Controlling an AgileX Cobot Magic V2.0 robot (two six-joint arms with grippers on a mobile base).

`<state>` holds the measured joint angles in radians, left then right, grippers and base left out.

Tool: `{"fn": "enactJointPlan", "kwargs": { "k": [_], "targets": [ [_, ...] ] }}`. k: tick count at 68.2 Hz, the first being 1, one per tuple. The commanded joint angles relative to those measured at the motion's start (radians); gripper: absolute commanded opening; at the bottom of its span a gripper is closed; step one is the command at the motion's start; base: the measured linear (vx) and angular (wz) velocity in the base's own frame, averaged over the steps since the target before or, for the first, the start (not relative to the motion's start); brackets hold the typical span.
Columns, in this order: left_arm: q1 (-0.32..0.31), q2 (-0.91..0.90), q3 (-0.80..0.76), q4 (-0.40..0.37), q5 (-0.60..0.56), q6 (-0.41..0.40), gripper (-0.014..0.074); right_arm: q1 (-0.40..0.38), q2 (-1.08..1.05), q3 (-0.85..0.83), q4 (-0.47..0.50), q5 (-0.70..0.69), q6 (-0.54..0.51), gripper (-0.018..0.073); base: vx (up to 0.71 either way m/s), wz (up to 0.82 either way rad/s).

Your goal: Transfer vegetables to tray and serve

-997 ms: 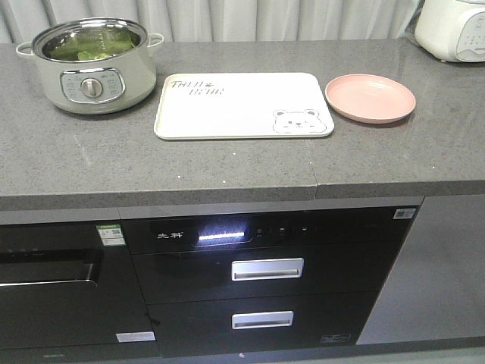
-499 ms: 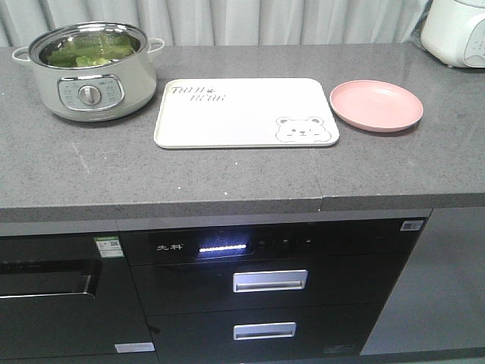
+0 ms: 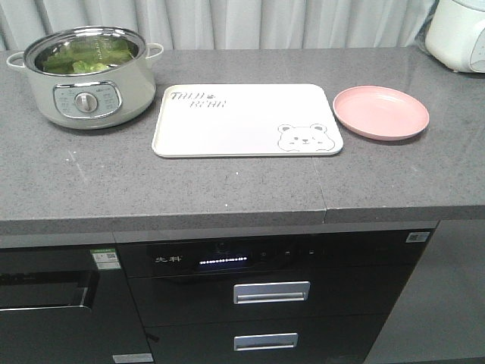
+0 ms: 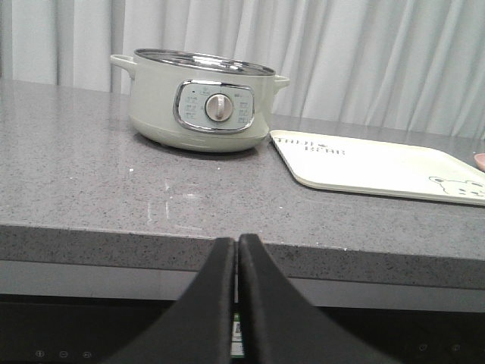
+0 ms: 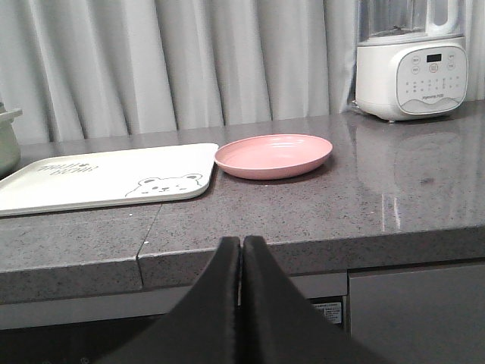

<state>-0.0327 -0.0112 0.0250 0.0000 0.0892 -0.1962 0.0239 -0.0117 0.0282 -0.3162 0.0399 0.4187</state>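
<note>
Green lettuce leaves (image 3: 87, 59) lie inside a pale green electric pot (image 3: 85, 97) at the back left of the grey counter. The cream bear tray (image 3: 246, 120) lies flat and bare in the middle; it also shows in the left wrist view (image 4: 379, 165) and the right wrist view (image 5: 106, 176). My left gripper (image 4: 236, 241) is shut and empty, level with the counter's front edge, in front of the pot (image 4: 201, 102). My right gripper (image 5: 241, 243) is shut and empty at the front edge, before the tray's right end. Neither gripper shows in the front view.
A round pink plate (image 3: 381, 112) sits right of the tray, also in the right wrist view (image 5: 273, 155). A white appliance (image 5: 411, 64) stands at the back right. Dark oven drawers (image 3: 271, 292) lie under the counter. A curtain hangs behind.
The front view has shifted: the counter and everything on it sit lower in the picture, and less of the cabinets below shows. Nothing on the counter has moved.
</note>
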Motion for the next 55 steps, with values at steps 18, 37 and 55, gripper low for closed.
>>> {"fn": "enactJointPlan", "kwargs": {
  "k": [18,37,55],
  "targets": [
    [0.003,-0.014,0.027,0.0,-0.071,-0.01,-0.0006,-0.005,-0.005,0.015,-0.008,-0.071,-0.005,-0.0003,0.06,0.0],
    [0.003,-0.014,0.027,0.0,-0.071,-0.01,-0.0006,-0.005,-0.005,0.015,-0.008,-0.071,-0.005,-0.0003,0.07,0.02],
    [0.003,-0.014,0.027,0.0,-0.071,-0.01,-0.0006,-0.005,-0.005,0.015,-0.008,-0.069,-0.005,-0.0003,0.08,0.02]
  ]
}}
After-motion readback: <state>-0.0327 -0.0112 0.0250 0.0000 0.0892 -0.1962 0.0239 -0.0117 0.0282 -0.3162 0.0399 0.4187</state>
